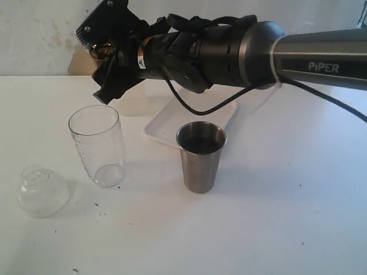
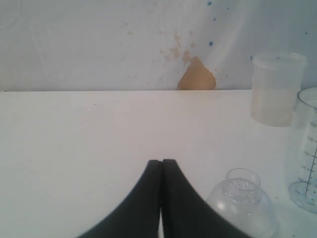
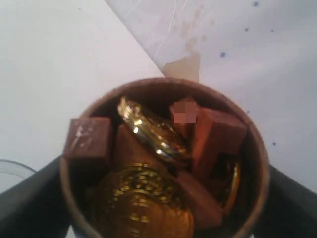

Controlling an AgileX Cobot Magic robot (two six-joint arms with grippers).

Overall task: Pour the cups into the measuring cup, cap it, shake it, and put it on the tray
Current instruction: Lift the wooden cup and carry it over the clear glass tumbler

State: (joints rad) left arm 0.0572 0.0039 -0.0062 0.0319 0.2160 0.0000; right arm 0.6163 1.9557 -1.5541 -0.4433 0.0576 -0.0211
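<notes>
My right gripper (image 1: 106,60) reaches across to the left and is shut on the brown wooden cup (image 1: 102,50), held tilted in the air above the measuring cup (image 1: 97,143). In the right wrist view the wooden cup (image 3: 163,85) sits between the fingers (image 3: 29,196) and holds gold coins and brown blocks. The measuring cup stands upright and looks empty. To its right is the steel tumbler (image 1: 200,157), also upright. The white tray (image 1: 166,123) lies behind the tumbler. My left gripper (image 2: 162,162) is shut on nothing, well above the table beside the domed cap (image 2: 242,203).
The clear domed cap (image 1: 43,192) rests at the front left of the table. A frosted plastic cup (image 2: 277,89) stands near the back wall. The measuring cup (image 2: 306,148) shows at the edge of the left wrist view. The right arm (image 1: 309,60) spans the scene above the tray.
</notes>
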